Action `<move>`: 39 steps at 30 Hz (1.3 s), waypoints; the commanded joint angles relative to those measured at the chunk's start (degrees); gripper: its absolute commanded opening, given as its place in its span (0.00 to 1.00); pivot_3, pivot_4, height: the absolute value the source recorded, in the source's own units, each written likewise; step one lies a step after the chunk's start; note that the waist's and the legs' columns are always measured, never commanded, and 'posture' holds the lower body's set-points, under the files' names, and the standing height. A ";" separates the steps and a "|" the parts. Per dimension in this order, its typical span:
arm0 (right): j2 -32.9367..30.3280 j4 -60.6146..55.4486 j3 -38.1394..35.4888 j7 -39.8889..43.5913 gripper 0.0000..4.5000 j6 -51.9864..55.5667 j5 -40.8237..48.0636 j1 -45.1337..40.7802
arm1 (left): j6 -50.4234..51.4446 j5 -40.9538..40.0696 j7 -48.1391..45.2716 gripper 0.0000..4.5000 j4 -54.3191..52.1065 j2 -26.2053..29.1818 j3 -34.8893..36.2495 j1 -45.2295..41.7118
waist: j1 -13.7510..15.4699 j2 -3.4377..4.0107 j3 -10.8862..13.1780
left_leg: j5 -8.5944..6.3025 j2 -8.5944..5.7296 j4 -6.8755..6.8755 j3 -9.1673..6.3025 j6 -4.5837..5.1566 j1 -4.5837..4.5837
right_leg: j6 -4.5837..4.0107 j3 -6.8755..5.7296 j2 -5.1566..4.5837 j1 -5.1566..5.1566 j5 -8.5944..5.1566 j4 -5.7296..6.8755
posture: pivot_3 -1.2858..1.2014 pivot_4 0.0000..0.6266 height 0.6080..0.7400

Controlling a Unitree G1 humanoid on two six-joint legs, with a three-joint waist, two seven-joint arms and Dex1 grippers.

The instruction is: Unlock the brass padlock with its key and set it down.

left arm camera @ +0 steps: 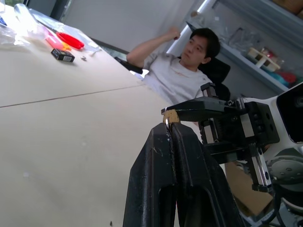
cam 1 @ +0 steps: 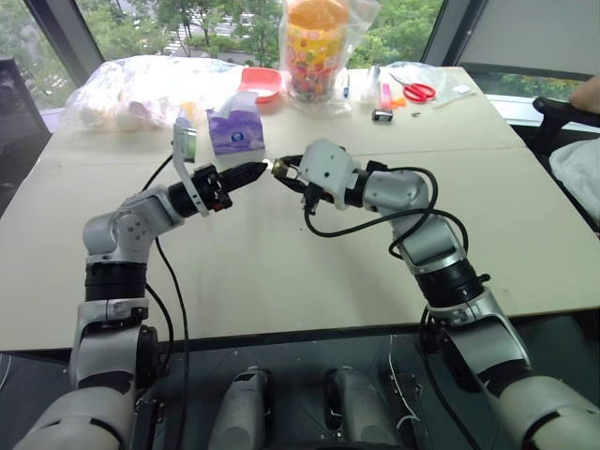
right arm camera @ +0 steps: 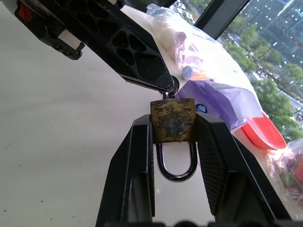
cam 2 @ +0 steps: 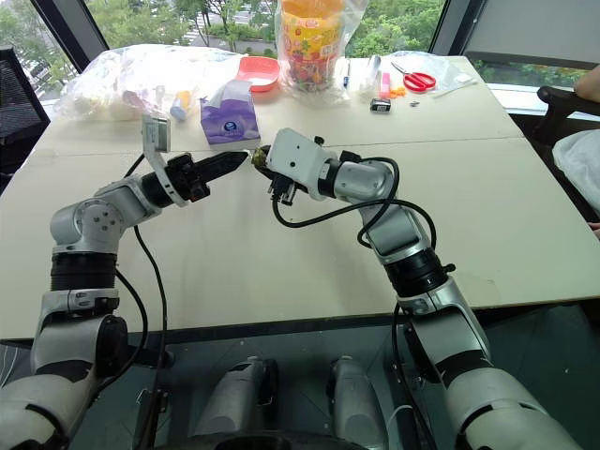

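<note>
The setting looks like an office or robotics lab on an upper floor. Large windows (cam 1: 122, 23) with dark frames look out on green trees, and the right wrist view catches tall buildings (right arm camera: 274, 38) beyond the glass. Pale desks (cam 1: 309, 272) pushed together carry loose supplies: a tissue box (cam 1: 234, 131), red-handled scissors (cam 1: 414, 90), plastic bags (cam 1: 141, 89) and a big snack jar (cam 1: 314, 47). A person (left arm camera: 182, 66) sits back in a dark office chair (left arm camera: 215, 73), and shelving (left arm camera: 255, 52) with stored items stands behind.
</note>
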 commanded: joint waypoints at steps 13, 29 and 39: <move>-0.14 -4.73 0.95 3.86 0.16 0.36 1.28 0.36 | -26.12 19.32 -13.01 0.01 -4.20 5.70 -14.44 -3.70 | -0.05 0.00 0.00 | -0.01 0.01 -0.02 0.04 0.00 -0.01 | -0.14 0.00 0.00 -0.03 -0.08 -0.02 | 0.52 0.24 1.00; -0.84 -5.36 0.89 4.01 0.16 0.44 0.45 0.39 | -6.28 13.63 -17.08 0.01 1.00 5.36 -10.28 -8.27 | -0.01 0.00 0.00 | 0.00 0.00 0.11 -0.02 0.02 -0.07 | 0.00 -0.02 0.02 0.01 -0.04 0.00 | 0.52 0.24 1.00; -1.54 -5.21 1.22 2.59 0.16 -1.32 -0.56 -0.06 | 2.93 7.14 -17.10 0.56 0.00 6.72 -6.60 -7.89 | -0.17 0.00 0.00 | 0.00 -0.01 0.02 -0.11 0.02 -0.05 | 0.06 -0.03 0.08 -0.03 -0.05 0.04 | 0.52 0.24 1.00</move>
